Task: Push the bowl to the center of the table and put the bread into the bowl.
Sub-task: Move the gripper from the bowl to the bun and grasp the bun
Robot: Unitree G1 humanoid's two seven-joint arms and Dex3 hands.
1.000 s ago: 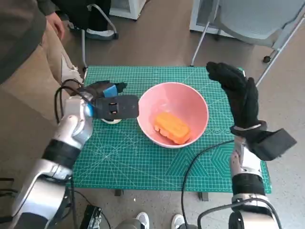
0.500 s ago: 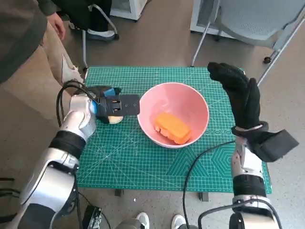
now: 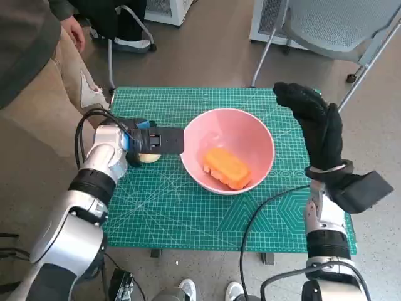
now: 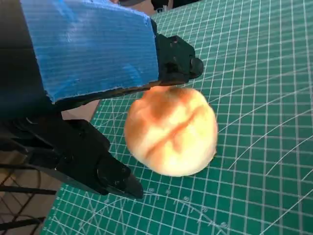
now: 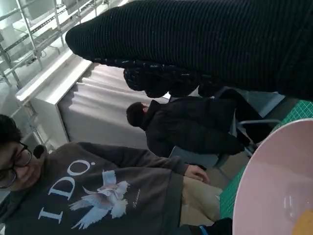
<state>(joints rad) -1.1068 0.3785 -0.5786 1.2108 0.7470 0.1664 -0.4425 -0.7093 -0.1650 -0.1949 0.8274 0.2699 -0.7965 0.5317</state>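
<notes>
So the pink bowl [image 3: 227, 150] already sits about mid-bench on the green cutting mat [image 3: 188, 207], with an orange loaf-looking thing [image 3: 226, 167] lying inside it. The bread [image 4: 170, 130], a round bun, is still on the mat right under the left robot hand [image 3: 155, 140], just on the outer side of the bowl from it. In the left wrist view the fingers [image 4: 83, 159] sit either side of the bun, spread, not clamped yet as far as I can tell. Right robot hand [image 3: 315, 125] is up to the right of the bowl, fingers apart, holding nothing. Tip for this bit: close gently around the bun's widest part, don't squash it, then lift clear of the rim before going over
</notes>
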